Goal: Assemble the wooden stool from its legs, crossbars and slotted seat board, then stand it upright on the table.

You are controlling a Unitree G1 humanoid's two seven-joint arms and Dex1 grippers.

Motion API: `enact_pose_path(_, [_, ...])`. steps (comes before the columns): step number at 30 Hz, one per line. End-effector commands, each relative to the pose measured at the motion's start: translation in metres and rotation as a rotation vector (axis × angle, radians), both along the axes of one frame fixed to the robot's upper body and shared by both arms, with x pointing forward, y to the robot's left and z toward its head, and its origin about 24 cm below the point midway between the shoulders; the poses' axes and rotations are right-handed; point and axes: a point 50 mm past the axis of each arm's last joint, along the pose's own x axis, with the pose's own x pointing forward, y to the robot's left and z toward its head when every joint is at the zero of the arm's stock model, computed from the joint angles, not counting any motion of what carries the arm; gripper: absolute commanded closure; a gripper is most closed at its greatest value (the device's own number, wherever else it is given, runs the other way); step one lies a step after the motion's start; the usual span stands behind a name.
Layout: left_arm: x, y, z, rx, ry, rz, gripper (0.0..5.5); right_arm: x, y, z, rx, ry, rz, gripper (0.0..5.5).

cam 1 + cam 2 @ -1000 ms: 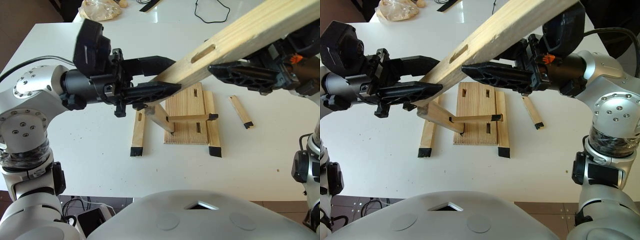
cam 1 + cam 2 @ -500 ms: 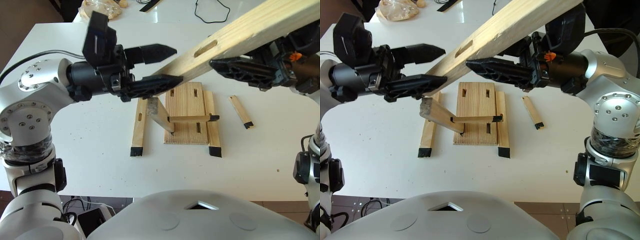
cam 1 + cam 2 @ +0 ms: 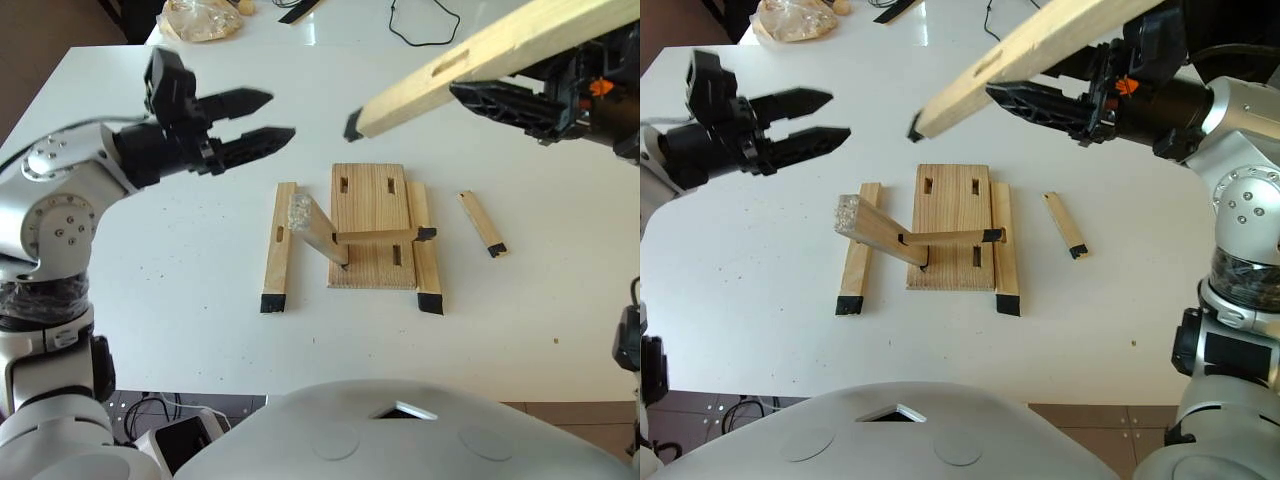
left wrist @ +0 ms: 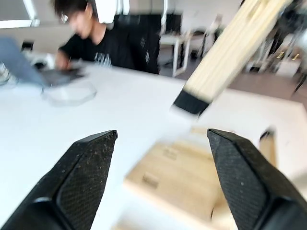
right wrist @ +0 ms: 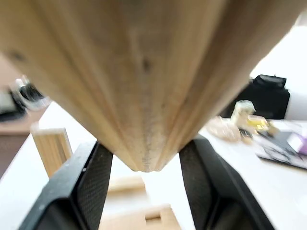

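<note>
The right pincer (image 3: pixel 468 82) grasps a long wooden leg (image 3: pixel 420 92), raised and slanting, its black-capped end towards the left pincer (image 3: pixel 277 114), which hangs released. Below, between them, the slotted seat board (image 3: pixel 370 195) lies flat on the worktop (image 3: pixel 180 260).

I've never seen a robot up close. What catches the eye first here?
A long wooden leg slants through the air above the table, clamped in the right gripper. The left gripper hovers open and empty at the left, while the slotted seat board lies flat below with legs beside it.
</note>
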Motion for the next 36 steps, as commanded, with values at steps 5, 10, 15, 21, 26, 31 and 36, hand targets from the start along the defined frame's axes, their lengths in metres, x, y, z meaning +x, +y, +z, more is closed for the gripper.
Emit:
enact_pose_path(5, [-0.021,0.003,-0.011,0.053,0.018,-0.066,2.03,-0.012,-0.029,-0.04,-0.307,0.067,-0.014,3.47])
enact_pose_path(10, [-0.038,0.003,-0.017,0.071,0.046,-0.113,2.03,-0.025,-0.032,-0.056,-0.391,0.113,0.06,3.47])
enact_pose_path(15, [-0.042,0.0,-0.014,0.071,0.042,-0.144,2.03,-0.032,-0.026,-0.064,-0.401,0.135,0.112,3.47])
enact_pose_path(21, [-0.046,-0.001,-0.004,0.046,0.037,-0.183,2.03,-0.038,-0.019,-0.074,-0.409,0.151,0.15,3.47])
enact_pose_path(26, [-0.049,0.001,-0.013,0.089,0.071,-0.195,2.03,-0.043,-0.015,-0.077,-0.388,0.161,0.175,3.47])
enact_pose_path(31, [-0.052,-0.001,-0.03,0.159,0.106,-0.211,2.03,-0.043,-0.012,-0.074,-0.34,0.158,0.175,3.47])
enact_pose_path(36, [-0.052,-0.003,-0.042,0.185,0.12,-0.219,2.03,-0.042,-0.01,-0.085,-0.345,0.182,0.179,3.47])
